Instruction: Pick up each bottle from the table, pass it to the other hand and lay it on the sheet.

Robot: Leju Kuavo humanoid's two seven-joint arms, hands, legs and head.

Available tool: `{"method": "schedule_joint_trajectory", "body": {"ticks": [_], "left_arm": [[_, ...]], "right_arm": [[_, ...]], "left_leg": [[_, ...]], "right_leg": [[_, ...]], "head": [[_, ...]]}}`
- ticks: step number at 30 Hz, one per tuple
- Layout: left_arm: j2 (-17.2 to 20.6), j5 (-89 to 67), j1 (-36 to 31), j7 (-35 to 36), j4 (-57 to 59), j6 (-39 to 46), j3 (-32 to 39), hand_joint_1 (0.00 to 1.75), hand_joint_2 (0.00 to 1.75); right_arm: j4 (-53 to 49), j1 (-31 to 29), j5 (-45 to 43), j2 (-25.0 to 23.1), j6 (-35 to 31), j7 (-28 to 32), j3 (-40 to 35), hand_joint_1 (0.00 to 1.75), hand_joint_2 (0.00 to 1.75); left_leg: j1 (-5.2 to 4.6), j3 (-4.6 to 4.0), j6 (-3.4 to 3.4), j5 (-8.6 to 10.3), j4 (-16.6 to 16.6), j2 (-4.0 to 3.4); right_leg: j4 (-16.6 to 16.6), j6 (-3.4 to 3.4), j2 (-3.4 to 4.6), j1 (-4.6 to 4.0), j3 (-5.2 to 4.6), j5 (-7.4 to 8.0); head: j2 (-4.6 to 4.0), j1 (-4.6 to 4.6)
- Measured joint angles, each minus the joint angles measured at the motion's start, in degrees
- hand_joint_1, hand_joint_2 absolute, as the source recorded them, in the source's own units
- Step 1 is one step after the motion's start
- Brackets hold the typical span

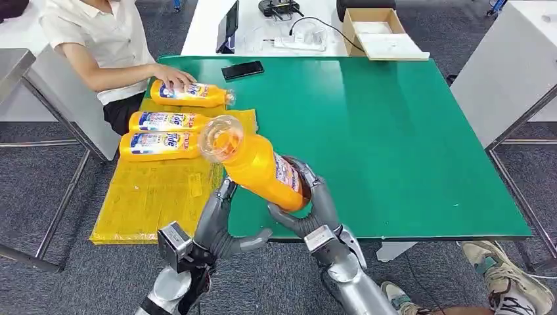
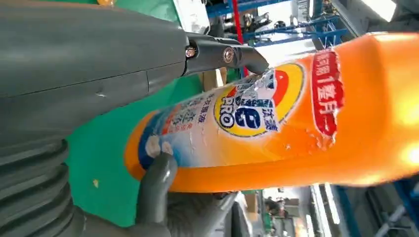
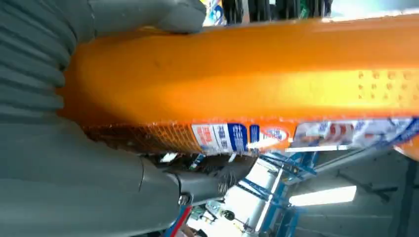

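Green table, yellow sheet at its edge, grey carpet.

materials and finishes

held bottle: glossy orange plastic with a clear cap and a scuffed, peeling printed label. sheet: shiny, wrinkled yellow film. table: shiny green top. right hand: smooth grey plastic with a ribbed cover. floor: grey carpet.

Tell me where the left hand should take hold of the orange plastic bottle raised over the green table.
Grip the orange plastic bottle around its mid-body, coming from below on the robot's left. The right hand wraps the base end, the clear cap end tilts up and away, and the left hand hangs open just beneath the free stretch.
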State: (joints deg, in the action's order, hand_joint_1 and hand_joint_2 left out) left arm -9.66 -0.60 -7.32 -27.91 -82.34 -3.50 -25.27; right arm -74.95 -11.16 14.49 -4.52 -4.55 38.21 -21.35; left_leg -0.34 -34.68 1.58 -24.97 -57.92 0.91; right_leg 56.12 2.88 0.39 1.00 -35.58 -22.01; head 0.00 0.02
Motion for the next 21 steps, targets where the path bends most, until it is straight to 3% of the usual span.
{"method": "schedule_joint_trajectory", "body": {"ticks": [10, 21], "left_arm": [[-1.2, 12.6, -0.1, 1.2, -2.0, -3.8, 0.5, 0.00, 1.75], [-1.2, 16.5, 0.2, 1.3, -3.0, -3.7, 1.6, 0.00, 1.75]], "right_arm": [[3.8, -0.2, 1.8, -1.0, -2.4, 0.0, -8.5, 1.75, 1.75], [5.7, -0.6, 1.6, -1.1, -4.1, 0.0, -10.8, 1.75, 1.75]], "left_leg": [[0.01, -0.01, -0.01, -0.01, 0.0, 0.01], [0.00, 0.00, 0.00, -0.01, 0.0, 0.00]], "right_leg": [[0.0, -0.02, 0.00, -0.01, -0.02, -0.02], [0.0, -0.01, 0.00, 0.00, -0.01, -0.01]], "head": [[-0.02, 0.00], [-0.02, 0.00]]}}
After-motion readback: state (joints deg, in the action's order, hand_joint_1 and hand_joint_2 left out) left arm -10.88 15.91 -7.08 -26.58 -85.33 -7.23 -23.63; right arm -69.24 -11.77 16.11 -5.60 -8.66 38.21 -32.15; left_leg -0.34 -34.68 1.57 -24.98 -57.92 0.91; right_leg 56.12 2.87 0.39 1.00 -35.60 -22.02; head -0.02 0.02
